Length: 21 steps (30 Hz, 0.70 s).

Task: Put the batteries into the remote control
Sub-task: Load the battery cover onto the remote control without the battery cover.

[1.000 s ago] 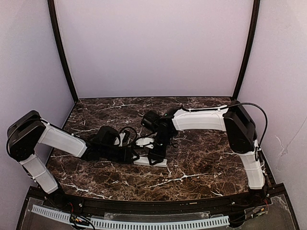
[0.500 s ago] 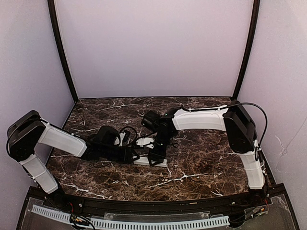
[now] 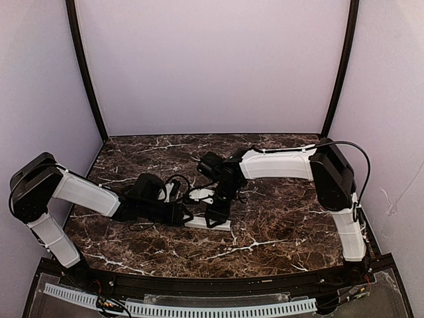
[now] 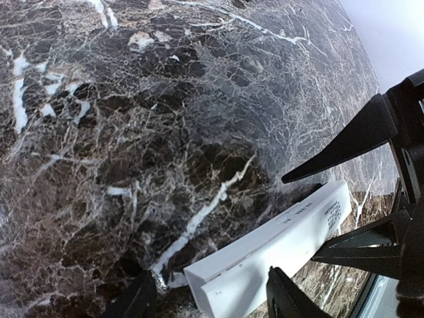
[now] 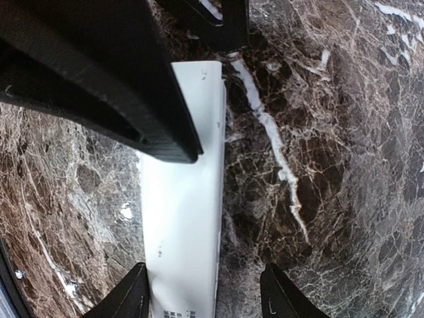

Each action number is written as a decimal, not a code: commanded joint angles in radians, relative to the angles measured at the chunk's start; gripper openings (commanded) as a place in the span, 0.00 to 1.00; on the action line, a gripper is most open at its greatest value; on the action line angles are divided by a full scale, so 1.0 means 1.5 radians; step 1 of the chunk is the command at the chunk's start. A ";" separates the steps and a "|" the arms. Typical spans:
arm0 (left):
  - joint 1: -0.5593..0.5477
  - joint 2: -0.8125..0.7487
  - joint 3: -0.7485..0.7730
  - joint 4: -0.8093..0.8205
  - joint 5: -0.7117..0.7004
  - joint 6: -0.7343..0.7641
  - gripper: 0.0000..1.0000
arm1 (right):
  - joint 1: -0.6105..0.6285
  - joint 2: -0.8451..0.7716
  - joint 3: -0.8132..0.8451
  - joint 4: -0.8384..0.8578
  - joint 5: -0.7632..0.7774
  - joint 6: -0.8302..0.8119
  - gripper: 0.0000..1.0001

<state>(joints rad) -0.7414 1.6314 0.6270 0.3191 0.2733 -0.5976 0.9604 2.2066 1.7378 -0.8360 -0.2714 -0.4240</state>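
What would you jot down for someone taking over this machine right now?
Left gripper: open, fingers either side of one end of the remote control.
Right gripper: open, straddling its other end.
The remote control lies flat on the table, between the arms.
Done: nothing visibly loaded; no batteries in view.
Left to do: find the batteries, fit them.

We see white shells and bulky black joint housings on our left arm (image 3: 83, 194) and right arm (image 3: 278, 165). A black cable (image 3: 363, 165) loops well behind the right claw (image 3: 213, 220), whose fingers (image 5: 271, 295) are black wedges.
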 commanded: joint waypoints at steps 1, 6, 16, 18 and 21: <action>0.005 0.001 -0.001 -0.054 -0.001 0.016 0.56 | -0.004 -0.011 0.002 0.004 -0.012 0.006 0.56; 0.004 0.016 0.005 -0.067 -0.006 0.015 0.49 | -0.005 -0.024 -0.007 0.002 -0.012 0.006 0.56; 0.005 0.028 0.001 -0.082 -0.008 0.023 0.44 | -0.011 -0.084 -0.046 0.029 -0.033 0.028 0.57; 0.004 0.030 0.004 -0.085 -0.010 0.023 0.43 | -0.017 -0.104 -0.060 0.041 -0.038 0.039 0.55; 0.005 0.036 0.008 -0.088 -0.010 0.022 0.41 | -0.019 -0.128 -0.083 0.054 -0.045 0.046 0.50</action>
<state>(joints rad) -0.7414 1.6482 0.6415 0.3000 0.2935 -0.5831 0.9478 2.0857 1.6539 -0.7971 -0.3069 -0.3862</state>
